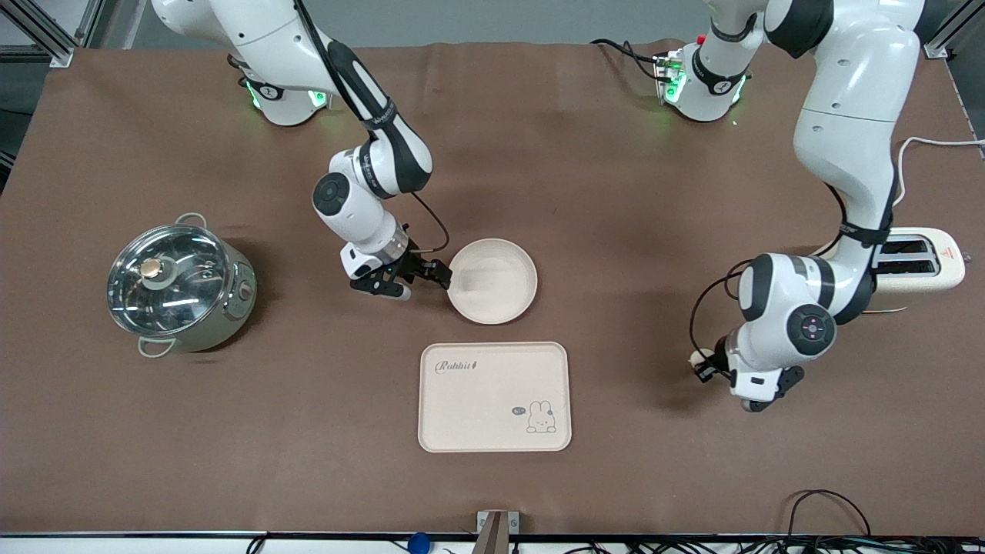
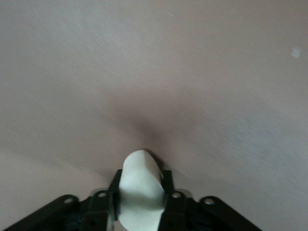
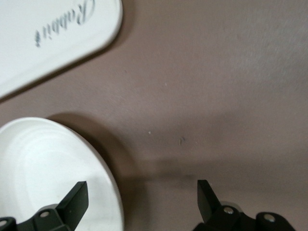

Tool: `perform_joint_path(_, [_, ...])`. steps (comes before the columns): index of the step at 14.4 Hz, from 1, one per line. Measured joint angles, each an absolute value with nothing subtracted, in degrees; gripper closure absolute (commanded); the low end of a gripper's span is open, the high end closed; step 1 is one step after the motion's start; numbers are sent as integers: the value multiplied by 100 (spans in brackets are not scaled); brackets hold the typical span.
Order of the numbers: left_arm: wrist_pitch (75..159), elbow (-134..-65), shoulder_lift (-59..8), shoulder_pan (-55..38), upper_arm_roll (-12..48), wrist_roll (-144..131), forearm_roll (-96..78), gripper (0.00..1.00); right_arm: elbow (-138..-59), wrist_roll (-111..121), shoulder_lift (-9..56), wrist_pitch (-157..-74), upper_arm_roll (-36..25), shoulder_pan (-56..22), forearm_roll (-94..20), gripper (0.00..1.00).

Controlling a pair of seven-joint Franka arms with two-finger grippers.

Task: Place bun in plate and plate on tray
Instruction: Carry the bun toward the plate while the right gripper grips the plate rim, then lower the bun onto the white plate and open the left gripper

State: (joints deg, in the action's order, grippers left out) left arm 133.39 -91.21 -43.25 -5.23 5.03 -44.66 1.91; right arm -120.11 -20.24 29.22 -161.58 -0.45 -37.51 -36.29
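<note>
1 plate (image 1: 493, 281), round cream, nothing in it, sits on the brown table (image 1: 616, 192) farther from the front cam than the tray (image 1: 495, 396), just apart from it. 1 tray, cream rect w/ "Rabbit" text + rabbit drawing, nothing on it. 1 pot (image 1: 178, 288) w/ glass lid on, toward the right arm's end of the table; contents not readable thru the lid. 1 toaster (image 1: 919, 261), toward the left arm's end, partly hidden by the left arm. 1 bun (image 2: 139, 190), cream-white, clamped between the left gripper (image 2: 139, 197) fingers; the jaws are narrowed onto it, pads pressing both its sides. In the front view that left gripper (image 1: 712, 368) is low over bare table toward the left arm's end, well apart from plate + tray, and only a small pale bit of the bun (image 1: 701, 356) peeks out at its tip; can't tell from there if it touches the cloth. Left wrist view gives the grip clearly, w/ only bare cloth past the bun. Right gripper (image 1: 412, 278) is low at the plate's rim on the side toward the right arm's end, jaws spread wide, holding nothing. Right wrist view shows what the front cam doesn't: one finger (image 3: 74, 199) over the plate (image 3: 48, 178) inside, the other finger (image 3: 208, 197) over bare cloth outside, so the rim lies between them, not yet pinched; the tray corner (image 3: 57, 38) w/ lettering also shows there. 2 arms, 2 grippers.
</note>
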Motion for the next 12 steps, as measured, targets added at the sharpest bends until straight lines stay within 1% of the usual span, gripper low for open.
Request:
perform_joint_path(2, [13259,-9099,-4263,-859,645,-4985,191,68,-12011,-2024,2994,-16175,-47,-3762,-3632,0])
perform_joint_path(4, [12962,-9072,-4103,-1232,953,-5745,190,68,-12009,-2024,2998,-16175,-47,-3774,-3632,0])
perform_joint_path(8, [12706,-9069,-3900,-1466,1952,-7065,191,68,-12009,-2022,2998,-16174,-47,-3782,-3632,0])
perform_joint_path(9, [12704,-9074,-3902,-1544,2108,-7237,191,68,-12009,-2021,2999,-16174,-47,-3783,-3632,0])
perform_joint_path(12, [12750,-9100,-3965,-2016,2199,-7572,190,65,-12009,-2017,2999,-16174,-49,-3786,-3632,0])
